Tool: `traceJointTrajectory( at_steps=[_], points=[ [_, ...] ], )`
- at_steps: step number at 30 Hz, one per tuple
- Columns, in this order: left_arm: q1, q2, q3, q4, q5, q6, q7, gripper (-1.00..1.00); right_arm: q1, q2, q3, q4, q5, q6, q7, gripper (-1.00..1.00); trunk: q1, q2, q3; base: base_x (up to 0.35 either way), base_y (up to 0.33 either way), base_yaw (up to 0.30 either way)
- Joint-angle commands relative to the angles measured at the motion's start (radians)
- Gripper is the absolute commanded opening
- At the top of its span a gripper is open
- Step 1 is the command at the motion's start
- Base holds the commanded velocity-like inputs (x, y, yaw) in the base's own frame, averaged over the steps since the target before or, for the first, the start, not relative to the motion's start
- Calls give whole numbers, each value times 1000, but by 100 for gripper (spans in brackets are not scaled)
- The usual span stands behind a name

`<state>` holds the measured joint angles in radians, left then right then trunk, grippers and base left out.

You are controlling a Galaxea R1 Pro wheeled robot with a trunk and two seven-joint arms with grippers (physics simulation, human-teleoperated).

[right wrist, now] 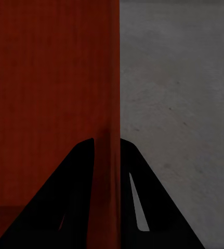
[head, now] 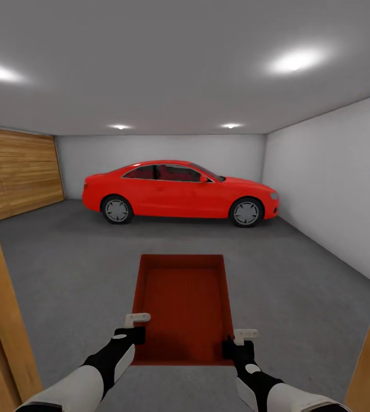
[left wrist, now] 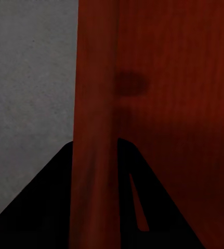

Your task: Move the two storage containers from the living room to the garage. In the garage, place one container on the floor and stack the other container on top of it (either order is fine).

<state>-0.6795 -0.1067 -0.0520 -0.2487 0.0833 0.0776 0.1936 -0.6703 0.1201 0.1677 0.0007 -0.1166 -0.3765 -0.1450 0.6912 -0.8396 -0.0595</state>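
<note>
box: orange-red storage container (head: 184, 303) held out front of robot, open top up, roughly level, above garage floor (head: 65, 269)
left claw: left gripper (head: 136, 326) clamped on box's left wall near the close corner; left wrist cam shows a dark finger (left wrist: 34, 207) on each side of the wall (left wrist: 93, 155)
right claw: right gripper (head: 239, 340) clamped on right wall, same way; fingers (right wrist: 158, 207) straddle the wall (right wrist: 112, 104)
second box: looks like one box only, can't rule out another nested inside
room: garage, grey concrete, pale walls
car: red car (head: 179, 191) parked side-on, well ahead of box
door: wood-plank door (head: 19, 171) on left wall
frame: wood door frame (head: 2, 320) at both edges of head cam
</note>
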Motion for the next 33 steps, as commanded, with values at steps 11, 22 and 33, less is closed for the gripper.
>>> traceJointTrajectory(
  at_steps=[11, 22, 33],
  points=[
    [-2, 1, 87, -6, -6, 7, 12, -100, 0, 0, -28, 2, -40, -9, -8, -100, 0, -1, -2, 0, -12, 0],
    [-2, 1, 86, -5, -5, 8, 12, -100, 0, -1, -29, 2, -40, -9, -8, -100, 0, -1, -2, 202, 0, 0],
    [-2, 1, 86, -4, -5, 13, 12, -100, 0, -1, -30, 2, -40, -6, -8, -100, 0, -1, -2, 320, 0, 0]
  ],
)
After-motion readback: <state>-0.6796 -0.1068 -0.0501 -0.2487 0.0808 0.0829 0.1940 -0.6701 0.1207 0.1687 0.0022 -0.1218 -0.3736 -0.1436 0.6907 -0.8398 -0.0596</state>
